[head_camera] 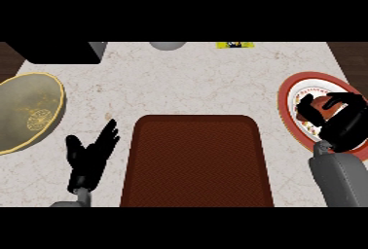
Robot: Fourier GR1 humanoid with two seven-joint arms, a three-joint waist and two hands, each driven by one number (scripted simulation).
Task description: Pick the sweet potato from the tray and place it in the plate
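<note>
Over the red-rimmed plate [289, 104], right of the brown tray [196, 160], the right robot hand [343, 121] curls round the sweet potato [333, 102]; its long axis cannot be made out. The left robot hand [90, 155] rests spread left of the tray.

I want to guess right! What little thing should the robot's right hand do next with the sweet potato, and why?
Probably uncurl its fingers. The right hand is over the plate with the sweet potato in its curled fingers, and the tray holds nothing now.
</note>
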